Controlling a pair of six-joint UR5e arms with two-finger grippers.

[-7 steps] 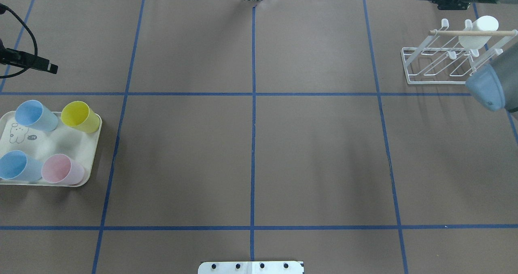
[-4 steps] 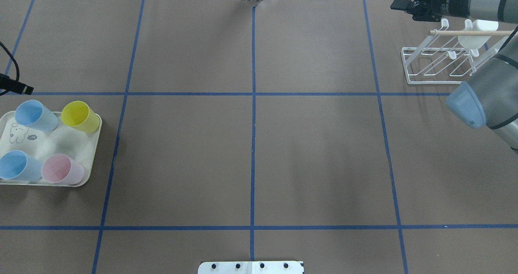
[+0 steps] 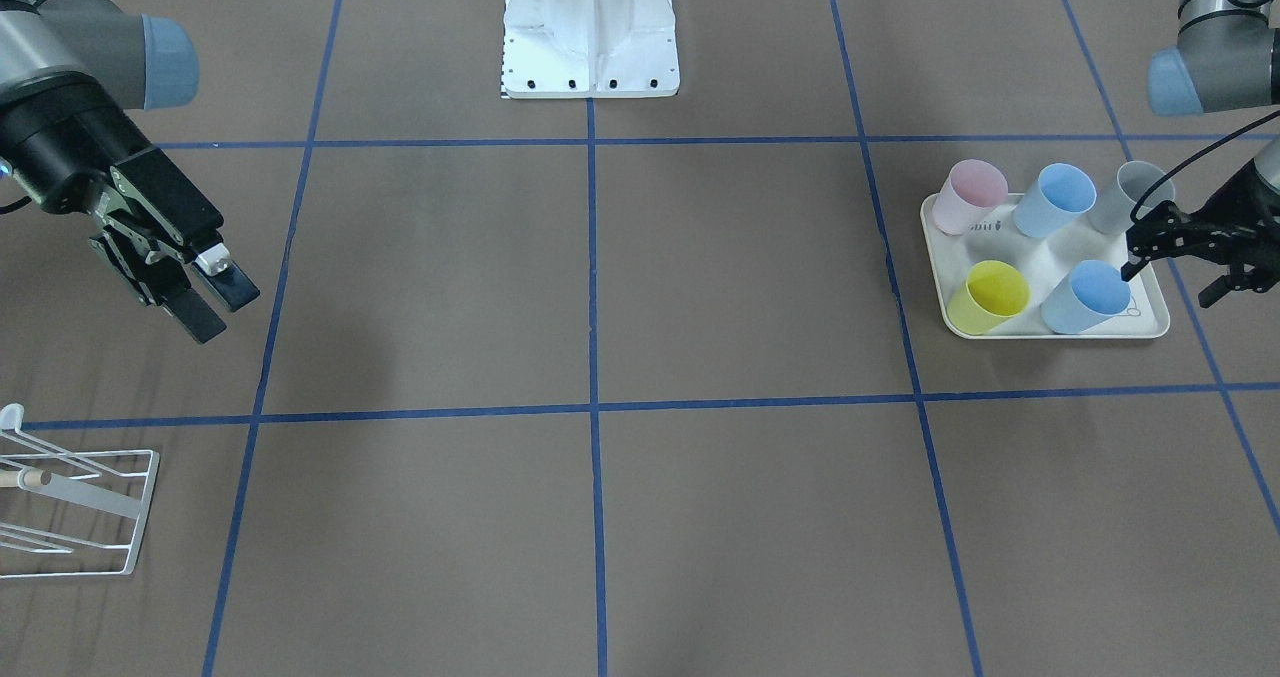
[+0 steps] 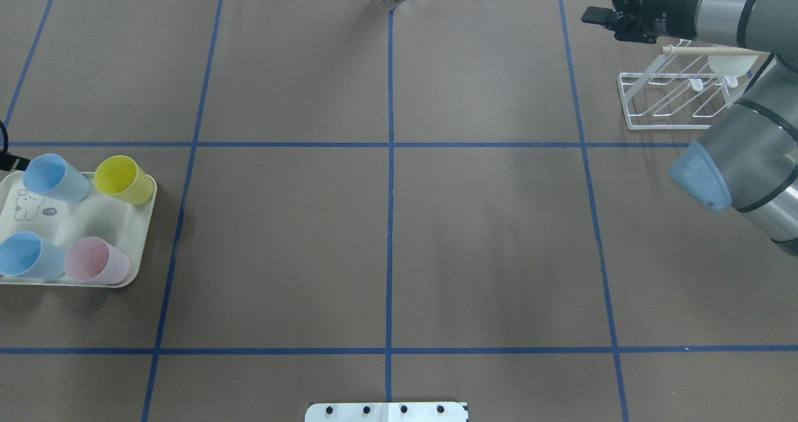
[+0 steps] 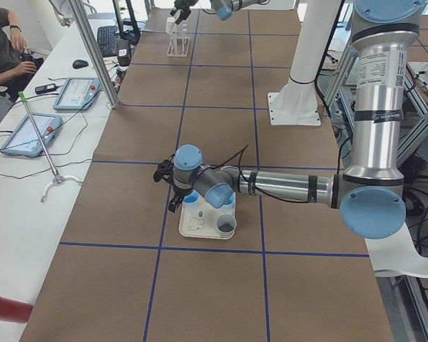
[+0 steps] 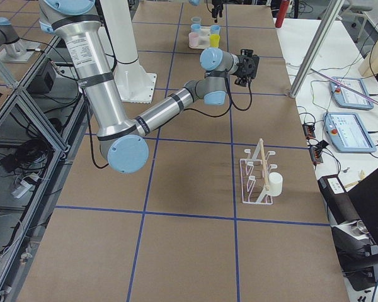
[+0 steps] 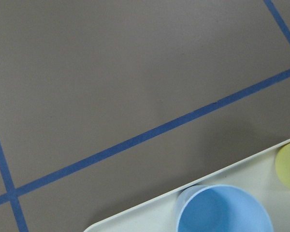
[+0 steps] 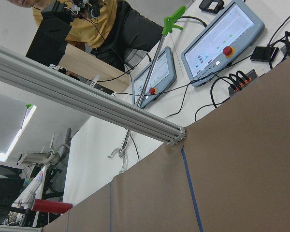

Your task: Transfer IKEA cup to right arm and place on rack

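The left hand, fingers spread and holding nothing, hovers at the outer edge of the cream tray on the brown counter. The nearest cup, a blue cup, stands upright just beside the hand, on the side toward the counter's middle. Its mouth is up and its long axis is vertical. The right hand, also spread and empty, hangs well apart across the counter, on the side of the rack, where a white cup already rests. By this layout the left arm is far nearer for the pick.
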